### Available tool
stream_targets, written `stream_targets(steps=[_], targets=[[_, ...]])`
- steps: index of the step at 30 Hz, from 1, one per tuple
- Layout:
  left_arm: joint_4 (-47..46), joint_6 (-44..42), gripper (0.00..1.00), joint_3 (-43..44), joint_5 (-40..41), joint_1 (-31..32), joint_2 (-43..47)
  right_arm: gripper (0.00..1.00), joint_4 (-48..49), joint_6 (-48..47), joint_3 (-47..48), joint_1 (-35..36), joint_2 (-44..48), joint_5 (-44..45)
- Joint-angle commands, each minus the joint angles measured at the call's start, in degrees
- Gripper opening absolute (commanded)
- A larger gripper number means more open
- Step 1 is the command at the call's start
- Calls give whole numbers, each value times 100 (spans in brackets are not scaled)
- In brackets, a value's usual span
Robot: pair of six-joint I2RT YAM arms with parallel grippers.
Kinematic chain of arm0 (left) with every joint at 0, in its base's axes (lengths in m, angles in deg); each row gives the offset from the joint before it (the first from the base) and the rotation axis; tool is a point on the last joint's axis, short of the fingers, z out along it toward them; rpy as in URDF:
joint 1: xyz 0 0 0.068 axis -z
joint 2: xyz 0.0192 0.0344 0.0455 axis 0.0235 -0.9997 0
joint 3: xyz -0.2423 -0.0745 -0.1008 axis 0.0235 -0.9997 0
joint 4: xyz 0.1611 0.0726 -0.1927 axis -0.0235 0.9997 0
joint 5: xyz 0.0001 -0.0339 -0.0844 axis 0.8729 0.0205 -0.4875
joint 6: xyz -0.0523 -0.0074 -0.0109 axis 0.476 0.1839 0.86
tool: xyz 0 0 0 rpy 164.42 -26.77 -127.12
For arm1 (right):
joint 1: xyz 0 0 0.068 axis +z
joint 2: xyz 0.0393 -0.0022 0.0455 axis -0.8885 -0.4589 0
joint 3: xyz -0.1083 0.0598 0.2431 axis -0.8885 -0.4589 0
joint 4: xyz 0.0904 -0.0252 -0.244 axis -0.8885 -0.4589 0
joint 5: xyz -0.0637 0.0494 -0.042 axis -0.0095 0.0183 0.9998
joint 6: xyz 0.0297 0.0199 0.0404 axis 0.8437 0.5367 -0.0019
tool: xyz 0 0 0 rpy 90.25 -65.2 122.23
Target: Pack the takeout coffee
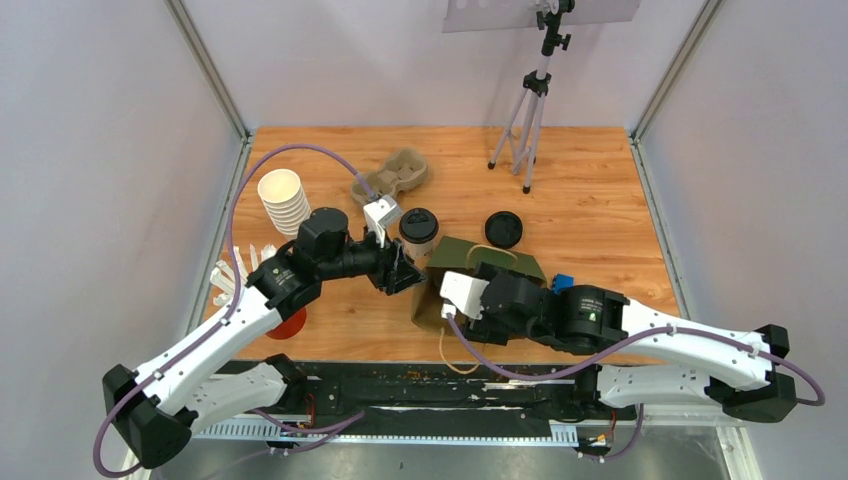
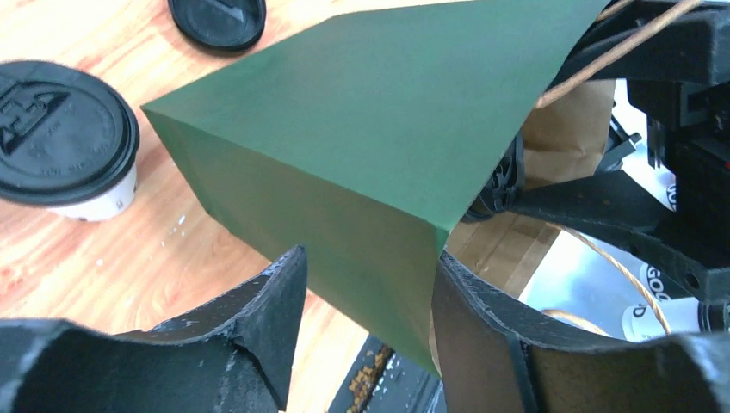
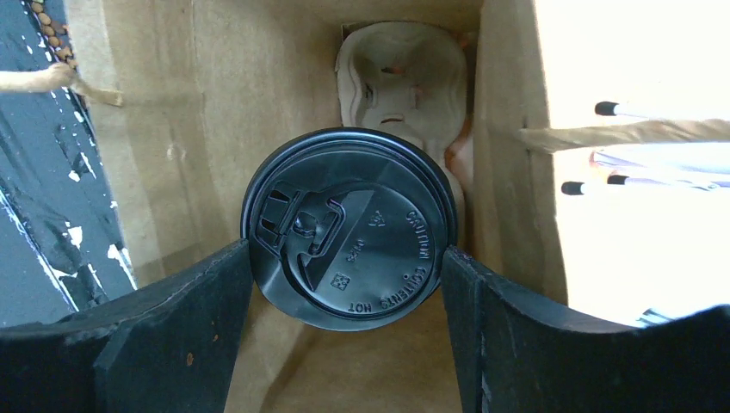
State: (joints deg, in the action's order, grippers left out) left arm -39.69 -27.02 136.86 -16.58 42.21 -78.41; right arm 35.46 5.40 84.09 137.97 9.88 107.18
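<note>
A white-sided takeout coffee cup (image 1: 419, 232) with a black lid (image 2: 60, 129) stands on the table beside the green paper bag (image 1: 500, 265). A second lidded cup (image 3: 349, 228) is inside the bag (image 3: 172, 129), above a pulp carrier (image 3: 400, 69); only its lid shows. My right gripper (image 3: 346, 258) reaches into the bag and is shut on this cup, both fingers against the lid's rim. At the bag's left corner (image 2: 370, 129) my left gripper (image 1: 405, 272) (image 2: 366, 275) stands open, the corner between its fingers.
A loose black lid (image 1: 503, 229) lies right of the white-sided cup. An empty pulp carrier (image 1: 390, 177) and a stack of lidless white cups (image 1: 283, 200) sit at the back left. A red cup (image 1: 285, 322) shows under the left arm. A tripod (image 1: 528, 110) stands at the back.
</note>
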Motion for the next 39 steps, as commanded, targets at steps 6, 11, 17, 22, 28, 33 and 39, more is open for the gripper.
stream_targets(steps=[6,11,17,22,28,33,39], targets=[[1245,-159,67,6,56,27,405,64,547,-201,-263,12,125,-49],[1189,-148,69,6,-27,27,369,63,710,-344,-192,9,-23,67],[1108,-80,70,-31,-37,60,277,64,907,-454,-146,13,-129,236],[806,-22,66,-49,66,80,161,64,985,-506,-138,8,-95,226],[550,-2,17,2,-132,93,61,64,1085,-988,-275,13,-163,-193],[343,57,5,-222,-299,97,203,64,1361,-1298,-451,16,-370,60],[199,105,0,-345,-533,97,270,64,1612,-1399,-685,8,-467,263]])
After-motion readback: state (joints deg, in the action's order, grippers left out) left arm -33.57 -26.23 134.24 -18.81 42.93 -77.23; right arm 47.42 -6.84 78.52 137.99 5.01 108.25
